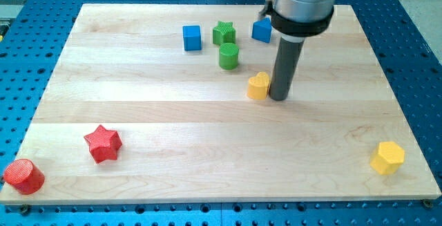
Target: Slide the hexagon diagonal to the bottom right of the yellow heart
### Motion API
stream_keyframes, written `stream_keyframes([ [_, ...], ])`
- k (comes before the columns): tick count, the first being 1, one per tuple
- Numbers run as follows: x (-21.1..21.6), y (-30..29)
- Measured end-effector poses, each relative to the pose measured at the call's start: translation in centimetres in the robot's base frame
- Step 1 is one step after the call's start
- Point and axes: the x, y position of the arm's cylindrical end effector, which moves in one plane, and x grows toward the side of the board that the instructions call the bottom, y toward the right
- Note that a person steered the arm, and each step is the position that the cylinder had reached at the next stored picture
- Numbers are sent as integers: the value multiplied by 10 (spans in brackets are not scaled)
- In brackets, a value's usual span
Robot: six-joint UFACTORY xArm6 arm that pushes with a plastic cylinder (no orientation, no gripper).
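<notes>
Tip (279, 98) of my gripperless rod stands just right of the heart (259, 86); the hexagon (387, 157) lies far off, bottom right.

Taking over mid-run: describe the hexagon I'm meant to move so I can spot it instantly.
Start at the wooden board and go to its corner at the view's bottom right. The yellow hexagon sits there alone, far from my tip, which stands beside the yellow heart.

One high view looks down across the wooden board (207, 136).
</notes>
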Motion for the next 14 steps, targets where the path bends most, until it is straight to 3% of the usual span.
stream_keyframes([
  [2, 0, -58],
  [3, 6, -16],
  [4, 8, 86],
  [5, 43, 202],
  [6, 110, 225],
  [7, 159, 185],
  [9, 155, 31],
  [10, 167, 91],
  [11, 143, 149],
  [12, 125, 95],
  [13, 116, -11],
  [14, 143, 12],
])
